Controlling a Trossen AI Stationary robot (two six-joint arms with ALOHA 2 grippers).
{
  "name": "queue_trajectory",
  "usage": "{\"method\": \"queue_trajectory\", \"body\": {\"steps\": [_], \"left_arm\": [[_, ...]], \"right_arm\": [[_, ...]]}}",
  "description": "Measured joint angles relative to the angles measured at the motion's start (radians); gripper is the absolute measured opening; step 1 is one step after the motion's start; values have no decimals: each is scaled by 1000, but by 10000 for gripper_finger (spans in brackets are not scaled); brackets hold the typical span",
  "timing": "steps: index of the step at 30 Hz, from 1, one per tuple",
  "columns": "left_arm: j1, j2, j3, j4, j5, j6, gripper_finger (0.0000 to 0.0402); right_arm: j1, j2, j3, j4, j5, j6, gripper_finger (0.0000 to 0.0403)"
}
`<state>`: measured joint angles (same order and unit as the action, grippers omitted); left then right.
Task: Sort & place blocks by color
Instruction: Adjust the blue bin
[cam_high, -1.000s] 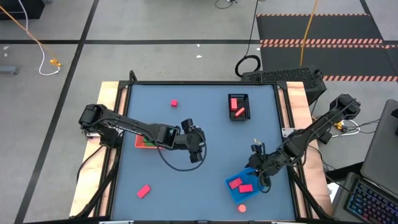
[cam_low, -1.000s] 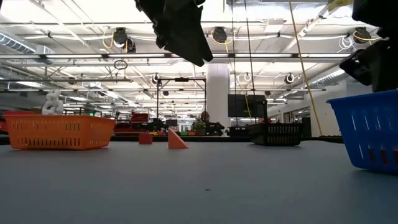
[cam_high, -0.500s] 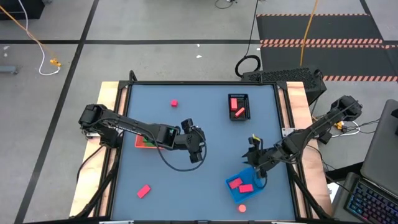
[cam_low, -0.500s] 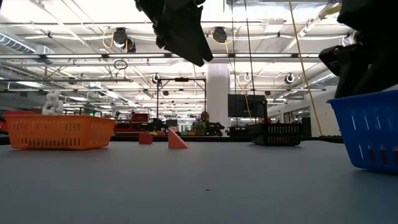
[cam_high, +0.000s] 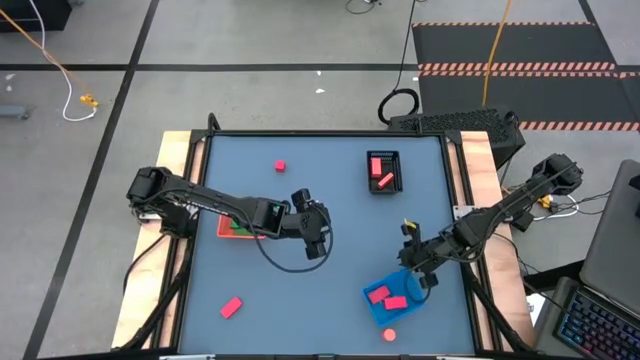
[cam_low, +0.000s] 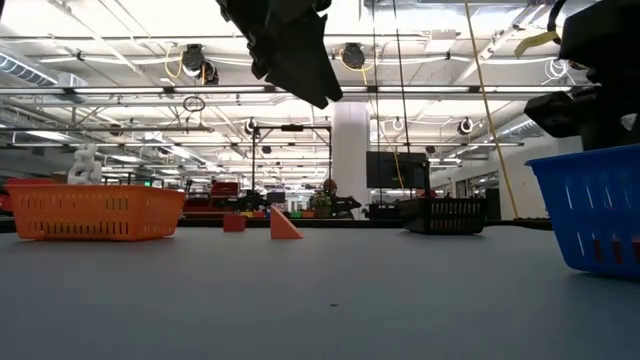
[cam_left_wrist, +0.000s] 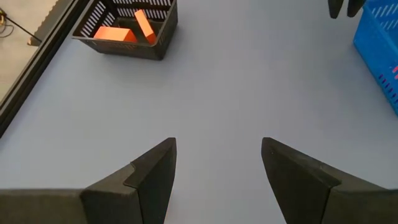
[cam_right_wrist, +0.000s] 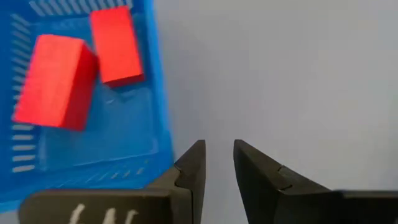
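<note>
My right gripper (cam_high: 410, 262) hangs beside the far right corner of the blue tray (cam_high: 395, 298), its fingers (cam_right_wrist: 189, 163) a narrow gap apart with only bare table between them. Two red blocks (cam_right_wrist: 53, 81) (cam_right_wrist: 115, 43) lie flat on that tray's floor. My left gripper (cam_high: 315, 238) waits open above the table's middle, with nothing between its fingers (cam_left_wrist: 155, 174). More red blocks (cam_left_wrist: 121, 31) lie in the black tray (cam_high: 383, 172). A green block (cam_high: 240, 228) sits in the orange tray (cam_high: 232, 228), partly under my left arm. A red cube (cam_high: 280, 165), a pink bar (cam_high: 231, 307) and a red piece (cam_high: 389, 336) lie loose on the table.
The blue-grey table top (cam_high: 330, 300) lies bare between the trays. In the low view the orange tray (cam_low: 95, 212) stands at the left, the black tray (cam_low: 445, 215) farther back and the blue tray (cam_low: 590, 210) close at the right. A raised rim (cam_high: 205, 200) runs round the table.
My right gripper has rolled about its own line and shifted a little toward the table's far edge, staying by the blue tray's corner. My left arm has kept still, and no block has moved.
</note>
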<state>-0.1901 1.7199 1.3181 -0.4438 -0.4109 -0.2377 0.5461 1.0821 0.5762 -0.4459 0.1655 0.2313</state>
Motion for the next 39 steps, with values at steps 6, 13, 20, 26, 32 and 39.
{"method": "queue_trajectory", "body": {"steps": [6,13,20,26,32,39], "left_arm": [[0,0,0,0,0,1,239],[0,0,0,0,0,3,239],[0,0,0,0,0,2,239],[0,0,0,0,0,2,239],[0,0,0,-1,0,1,239],[0,0,0,0,0,-1,239]], "right_arm": [[2,0,0,-1,-89,82,75],[8,0,0,-1,-170,172,75],[42,0,0,1,-180,259,75],[87,0,0,18,-202,334,75],[114,0,0,23,-193,372,75],[117,0,0,31,-173,352,75]]}}
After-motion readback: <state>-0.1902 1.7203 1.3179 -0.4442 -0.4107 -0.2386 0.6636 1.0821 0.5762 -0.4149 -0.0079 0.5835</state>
